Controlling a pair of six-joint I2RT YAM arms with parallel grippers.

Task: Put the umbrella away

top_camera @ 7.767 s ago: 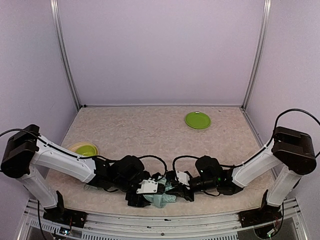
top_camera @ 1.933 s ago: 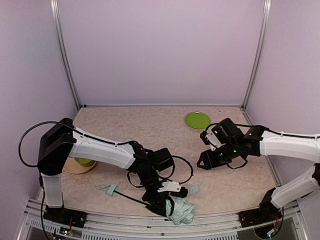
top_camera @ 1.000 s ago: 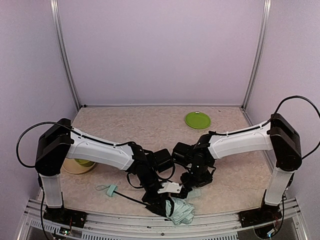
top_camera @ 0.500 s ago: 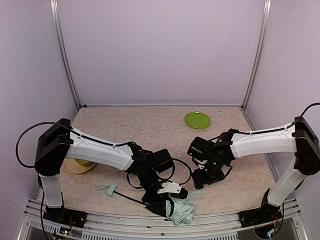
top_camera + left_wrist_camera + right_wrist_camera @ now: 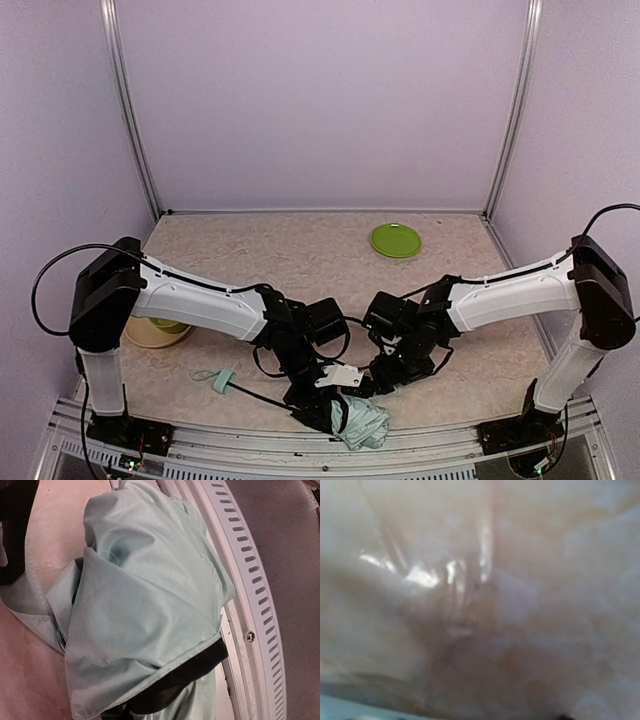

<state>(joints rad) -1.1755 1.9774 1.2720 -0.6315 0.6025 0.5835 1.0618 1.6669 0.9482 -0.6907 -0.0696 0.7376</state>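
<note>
Mint-green fabric of the collapsed umbrella (image 5: pixel 362 424) lies bunched at the near edge of the table (image 5: pixel 280 260). The left gripper (image 5: pixel 322 408) seems clamped on it, probably to steady it. Just beyond, the right gripper (image 5: pixel 383 381) hangs low beside it. Whether its jaws are open cannot be told. A green plate (image 5: pixel 396 240) sits far back.

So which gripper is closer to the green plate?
Right. The right gripper is apart on the near side of the plate; the left gripper is farther toward the near edge and left, at the umbrella.
</note>
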